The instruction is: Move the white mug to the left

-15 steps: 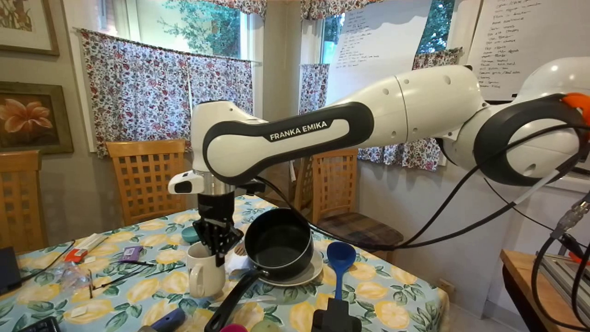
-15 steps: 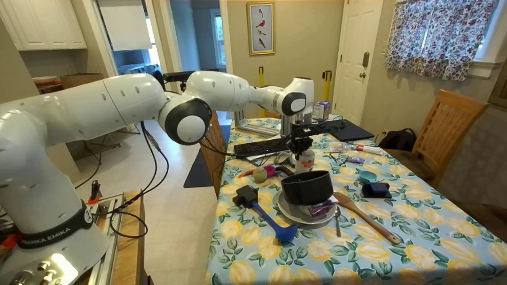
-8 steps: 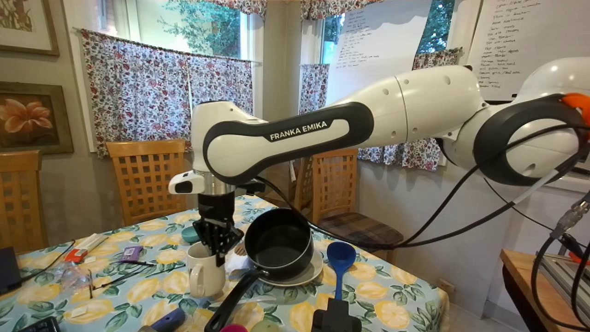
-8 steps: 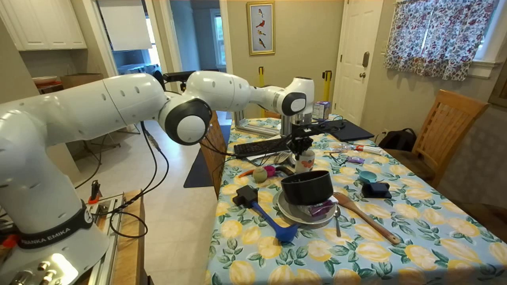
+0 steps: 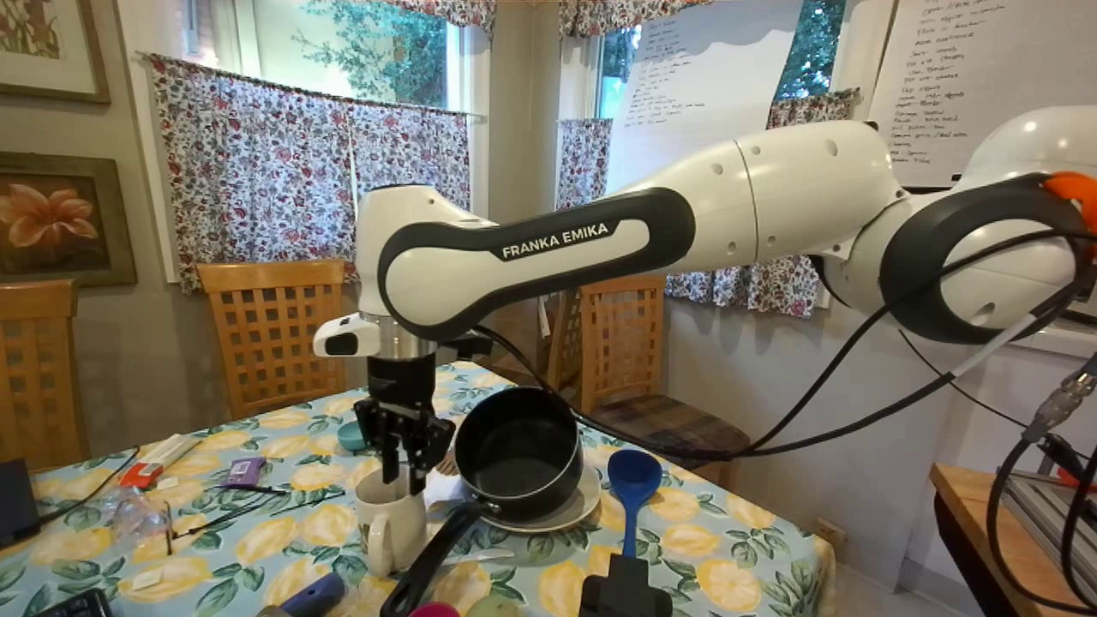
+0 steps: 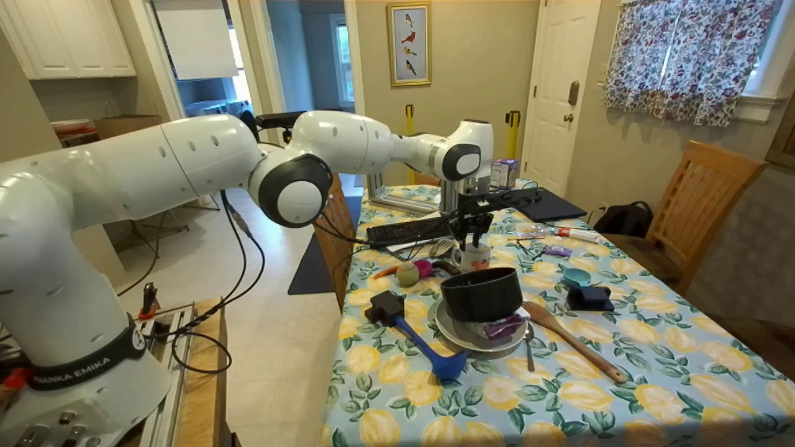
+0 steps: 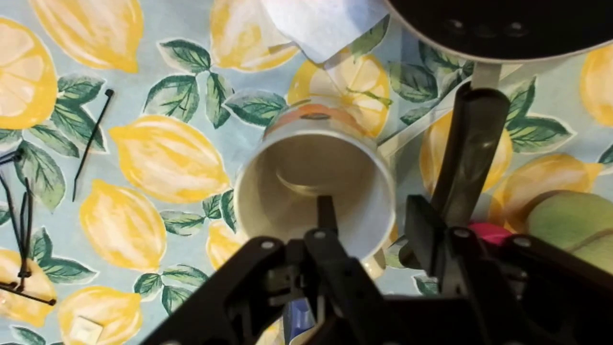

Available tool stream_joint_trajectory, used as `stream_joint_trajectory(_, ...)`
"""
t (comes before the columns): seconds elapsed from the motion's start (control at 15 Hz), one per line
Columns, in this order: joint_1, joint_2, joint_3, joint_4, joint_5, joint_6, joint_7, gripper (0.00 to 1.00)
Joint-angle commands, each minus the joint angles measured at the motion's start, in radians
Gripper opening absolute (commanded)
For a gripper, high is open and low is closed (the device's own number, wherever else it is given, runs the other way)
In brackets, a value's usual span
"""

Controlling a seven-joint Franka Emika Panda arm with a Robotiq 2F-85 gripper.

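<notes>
White mug (image 5: 410, 533) — smooth glazed ceramic, short cylinder, orange motif (image 7: 335, 114) — is seen upright on the lemon-print cloth (image 6: 528, 400), just beside the long handle (image 5: 434, 554) of the black pan (image 6: 481, 298), mouth up, long axis vertical, loop handle (image 5: 379, 548) turned toward the camera in an exterior view. Gripper (image 7: 372, 206) is spread, one finger over the mouth, the other outside the rim. Versus half a second ago, fingers have been parted and the mug is seen lower in both exterior views.

Location reads as a home dining area. Floral curtains (image 5: 257, 171) hang at the windows (image 5: 373, 51); wooden chairs (image 5: 272, 274) stand near a lemon-print tablecloth (image 6: 559, 403). A framed flower picture (image 5: 51, 214) hangs on the wall (image 5: 154, 351).
</notes>
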Motion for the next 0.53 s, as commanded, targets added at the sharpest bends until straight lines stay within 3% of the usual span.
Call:
stream_joint_trajectory(0.0,-0.007,-0.009,0.010,-0.001,0.005,0.011,-0.023,0.75)
stream_joint_trajectory(0.2,0.011,-0.035,-0.019,0.002,-0.021,0.077,0.019,0.97)
stream_joint_trajectory(0.47,0.035,-0.096,-0.125,0.006,-0.130,0.059,0.008,1.00)
